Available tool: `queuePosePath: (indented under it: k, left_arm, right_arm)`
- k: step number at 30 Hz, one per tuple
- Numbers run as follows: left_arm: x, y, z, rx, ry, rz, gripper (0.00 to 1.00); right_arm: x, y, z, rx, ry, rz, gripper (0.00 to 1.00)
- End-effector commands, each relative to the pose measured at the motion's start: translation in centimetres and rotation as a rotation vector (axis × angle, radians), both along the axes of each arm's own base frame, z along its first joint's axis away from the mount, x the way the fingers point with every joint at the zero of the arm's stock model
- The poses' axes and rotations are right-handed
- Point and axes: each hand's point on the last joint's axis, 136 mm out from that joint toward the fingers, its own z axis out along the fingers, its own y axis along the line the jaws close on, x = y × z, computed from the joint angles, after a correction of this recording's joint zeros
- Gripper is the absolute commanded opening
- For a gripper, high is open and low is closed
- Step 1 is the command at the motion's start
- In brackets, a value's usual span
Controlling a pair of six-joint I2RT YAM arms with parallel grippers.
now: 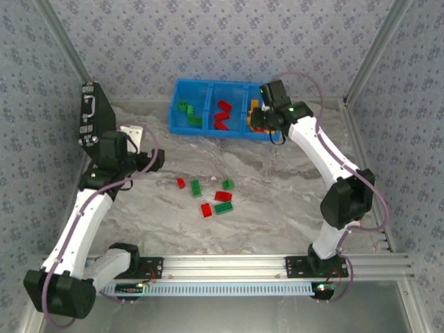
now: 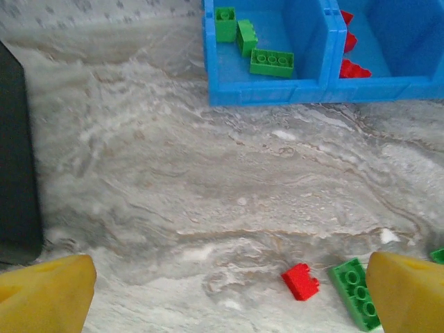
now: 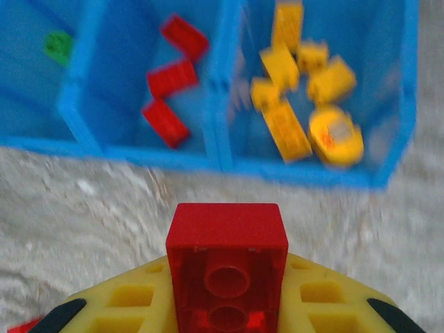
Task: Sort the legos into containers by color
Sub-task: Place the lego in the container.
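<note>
One red lego (image 3: 227,263) sits clenched in the right jaws by the bin (image 3: 312,177); left jaws released

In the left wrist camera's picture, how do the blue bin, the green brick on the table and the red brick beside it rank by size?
1. blue bin, largest though farthest and cropped.
2. green brick, longer than its neighbour.
3. red brick, smallest.
Both bricks lie about equally near the camera, so their order is fair.
</note>
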Motion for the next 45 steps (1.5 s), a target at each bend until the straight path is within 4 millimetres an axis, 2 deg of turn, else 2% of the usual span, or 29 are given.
queuePosePath:
  k: [1, 4, 7, 13, 17, 22, 24, 28, 30, 33, 37, 39, 45]
  left_arm:
    - [0.1, -0.4, 0.8, -0.134, 0.057, 0.009, 1.0]
    - [0.2, 0.8, -0.7, -0.117, 0.095, 0.061, 1.0]
    - [-0.1, 1.5, -1.8, -0.118, 0.153, 0.106, 1.0]
    - [-1.4, 1.3, -3.4, -0.215, 0.241, 0.18, 1.0]
    - [-2.7, 0.6, -5.5, -0.283, 0.325, 0.202, 0.95]
    - [-3.8, -0.3, -9.1, -0.37, 0.449, 0.254, 0.95]
    - [-4.3, -0.7, -10.5, -0.383, 0.499, 0.271, 0.95]
    - [-3.7, -1.4, -12.0, -0.386, 0.515, 0.283, 0.92]
    - [-3.6, -1.9, -12.6, -0.374, 0.529, 0.287, 0.92]
    - [-3.2, -2.7, -13.4, -0.366, 0.547, 0.289, 0.91]
    - [-2.6, -3.7, -14.5, -0.365, 0.566, 0.303, 0.89]
    - [-2.3, -4.2, -14.9, -0.365, 0.572, 0.309, 0.88]
    - [-1.5, -6.0, -16.2, -0.363, 0.598, 0.307, 0.87]
  right_arm:
    - [4.2, 2.0, 0.8, -0.13, -0.146, 0.118, 0.25]
    - [8.2, 4.2, 1.5, -0.141, -0.235, 0.158, 0.25]
    - [11.4, 6.2, 0.6, -0.165, -0.271, 0.197, 0.25]
    - [15.4, 9.5, -4.9, -0.181, -0.275, 0.241, 0.25]
    - [17.0, 10.7, -7.0, -0.159, -0.289, 0.249, 0.25]
    - [17.9, 11.7, -9.2, -0.135, -0.283, 0.273, 0.28]
    - [18.0, 12.0, -9.9, -0.131, -0.274, 0.281, 0.31]
    - [17.7, 12.4, -11.2, -0.158, -0.272, 0.317, 0.4]
    - [17.7, 12.2, -11.3, -0.154, -0.274, 0.323, 0.43]
    - [17.5, 12.0, -10.3, -0.142, -0.293, 0.329, 0.5]
    - [17.1, 12.2, -8.3, -0.126, -0.337, 0.367, 0.55]
    - [16.6, 12.4, -6.7, -0.112, -0.366, 0.394, 0.56]
    - [14.0, 13.1, -2.8, -0.076, -0.452, 0.499, 0.6]
